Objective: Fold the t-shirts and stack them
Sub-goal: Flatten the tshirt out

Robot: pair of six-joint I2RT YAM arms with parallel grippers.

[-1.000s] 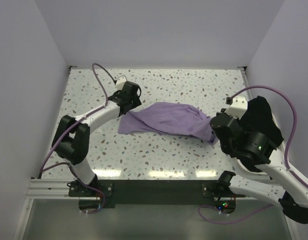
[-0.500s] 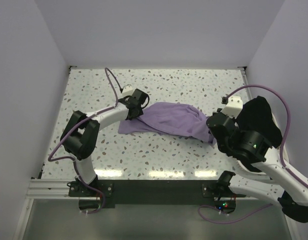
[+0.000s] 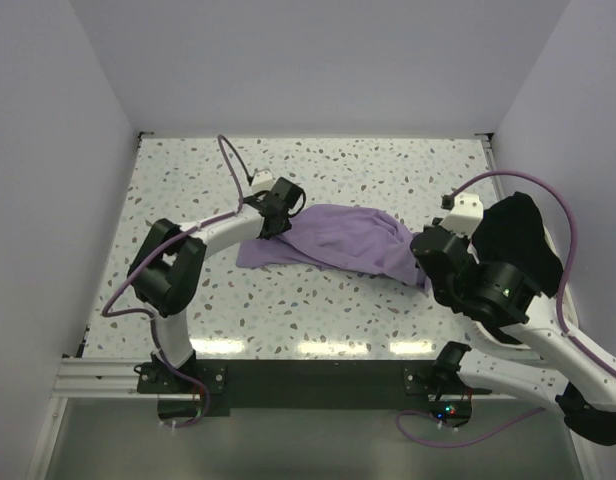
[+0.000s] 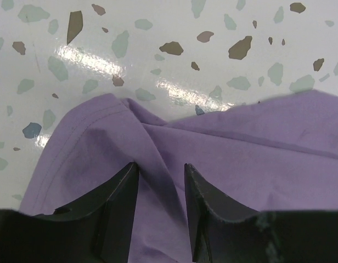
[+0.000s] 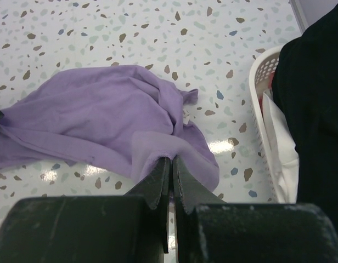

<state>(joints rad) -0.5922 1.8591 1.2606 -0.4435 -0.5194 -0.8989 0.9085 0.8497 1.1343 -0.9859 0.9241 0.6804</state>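
You're seemingly spreading the lavender t-shirt (image 3: 338, 238): right gripper (image 5: 170, 160) pinches its edge, left gripper (image 4: 159, 167) straddles a ridge, jaws parted (nothing gripped), so clamp there next

l gripper (image 4: 161, 167) jaws part-spread, r gripper (image 5: 171, 160) jaws pinched tight, both arms fwd

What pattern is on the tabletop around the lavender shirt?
Speckled: the white terrazzo table surface carries grey, teal and brown flecks; clearest in the left wrist view.
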